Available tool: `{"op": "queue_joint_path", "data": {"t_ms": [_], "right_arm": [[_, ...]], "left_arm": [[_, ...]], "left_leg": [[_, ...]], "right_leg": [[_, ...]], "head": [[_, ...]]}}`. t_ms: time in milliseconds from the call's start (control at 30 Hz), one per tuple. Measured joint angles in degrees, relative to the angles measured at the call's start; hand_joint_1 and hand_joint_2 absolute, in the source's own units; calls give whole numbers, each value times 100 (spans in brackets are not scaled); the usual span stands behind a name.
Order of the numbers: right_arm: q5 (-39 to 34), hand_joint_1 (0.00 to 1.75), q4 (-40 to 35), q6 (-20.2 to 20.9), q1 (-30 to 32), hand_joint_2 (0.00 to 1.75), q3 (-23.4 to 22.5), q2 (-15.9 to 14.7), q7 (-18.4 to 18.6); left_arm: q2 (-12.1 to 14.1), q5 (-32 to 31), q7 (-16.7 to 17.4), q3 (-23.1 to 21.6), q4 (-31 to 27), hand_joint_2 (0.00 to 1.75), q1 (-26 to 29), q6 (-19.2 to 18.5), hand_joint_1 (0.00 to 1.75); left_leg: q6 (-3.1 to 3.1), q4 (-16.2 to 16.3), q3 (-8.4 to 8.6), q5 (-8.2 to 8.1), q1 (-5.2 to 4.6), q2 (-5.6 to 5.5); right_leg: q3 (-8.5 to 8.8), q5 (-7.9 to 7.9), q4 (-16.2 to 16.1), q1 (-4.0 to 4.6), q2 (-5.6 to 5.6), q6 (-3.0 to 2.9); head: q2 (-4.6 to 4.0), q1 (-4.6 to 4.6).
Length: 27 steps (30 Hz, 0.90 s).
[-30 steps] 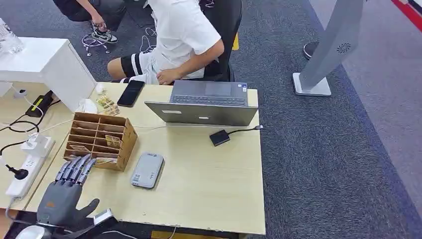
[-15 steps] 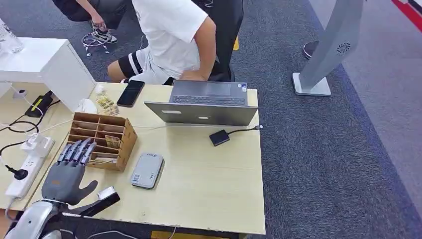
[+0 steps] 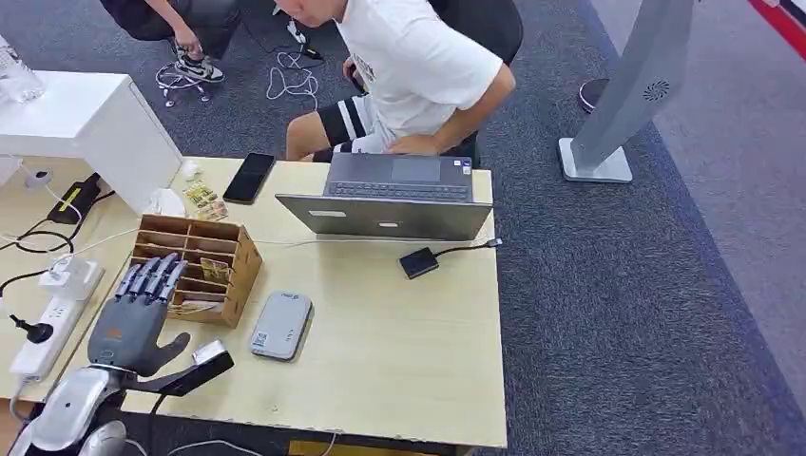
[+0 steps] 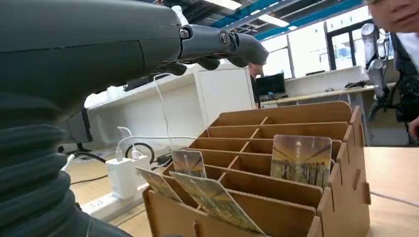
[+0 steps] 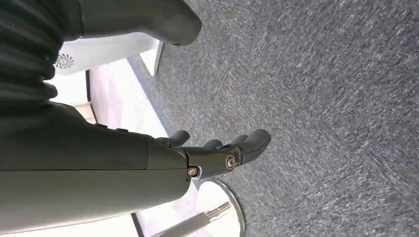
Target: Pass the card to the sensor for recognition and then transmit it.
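Cards (image 3: pixel 215 270) sit in the slots of a brown cardboard organizer (image 3: pixel 195 268) on the wooden table (image 3: pixel 399 342), at about 9 o'clock in the head view. From the left wrist view we count several of them: one card (image 4: pixel 301 159) stands upright in a slot on the side nearest the person, and others (image 4: pixel 210 197) lean at a tilt in the front slots.

We see the left hand (image 3: pixel 135 318) over the near left part of the table, at about 8 o'clock, its fingers (image 3: pixel 150 278) straight, slightly apart and pointing toward 12 o'clock, reaching over the near edge of the organizer. It holds nothing; the thumb (image 3: pixel 173 349) sticks out toward 3 o'clock. Whether the fingertips touch the cardboard, we cannot tell.

We see the right hand (image 5: pixel 148 163) in its own wrist view, over dark grey carpet (image 5: pixel 321 98). Fingers (image 5: pixel 247 143) are gently curved, apart, holding nothing.

A grey card reader (image 3: pixel 281 325) lies flat just at 3 o'clock of the organizer and the left hand, apart from both. An open laptop (image 3: pixel 392 198) stands at 12 o'clock on the table, with a small black adapter (image 3: pixel 419 262) near it. A black phone (image 3: pixel 250 177) lies at the far edge. A white power strip (image 3: pixel 47 332) lies at 9 o'clock of the left hand. A person in a white shirt (image 3: pixel 418 66) sits behind the laptop.
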Motion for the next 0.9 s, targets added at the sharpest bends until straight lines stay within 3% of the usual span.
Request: {"op": "queue_joint_path", "data": {"t_ms": [900], "right_arm": [[15, 0, 0, 33, -42, 175, 0, 15, 33]], "left_arm": [[55, 63, 140, -15, 221, 175, -63, -129, 0]], "left_leg": [[0, 0, 0, 0, 0, 1]], "right_leg": [[0, 0, 0, 0, 0, 0]], "head": [[0, 0]]}}
